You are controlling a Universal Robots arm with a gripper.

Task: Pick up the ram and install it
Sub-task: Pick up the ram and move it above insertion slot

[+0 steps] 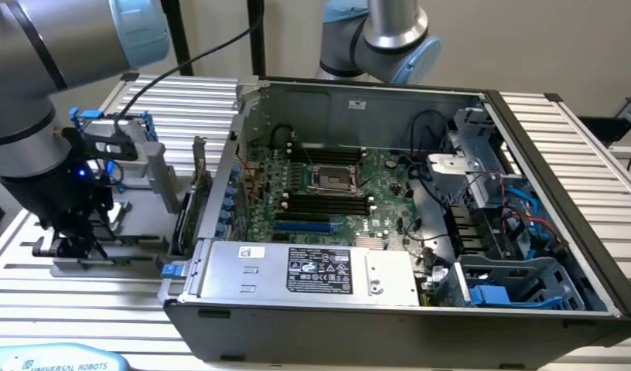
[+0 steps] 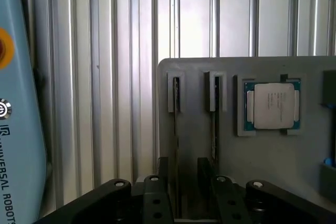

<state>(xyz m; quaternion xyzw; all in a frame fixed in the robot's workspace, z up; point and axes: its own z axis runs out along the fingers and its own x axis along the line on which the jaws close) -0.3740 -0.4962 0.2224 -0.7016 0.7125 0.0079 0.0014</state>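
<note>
A thin ram stick [image 2: 176,98] stands on edge in one slot of a grey holder [image 2: 199,145], and a second stick [image 2: 216,98] stands in the slot beside it. My gripper [image 2: 184,174] is open and hangs just above the holder. Its dark fingers [image 2: 163,169] sit on either side of the first stick without touching it. In the exterior view the gripper [image 1: 73,241] hangs low over the holder [image 1: 140,232], to the left of the open computer case [image 1: 398,309]. The black memory slots [image 1: 321,202] lie on the green motherboard inside.
A square silver processor chip [image 2: 273,106] rests in a pocket of the holder beside the sticks. A blue teach pendant [image 2: 16,129] lies on the ribbed aluminium table [image 2: 115,77]. A second arm's joint shows behind the case. The case walls rise around the motherboard.
</note>
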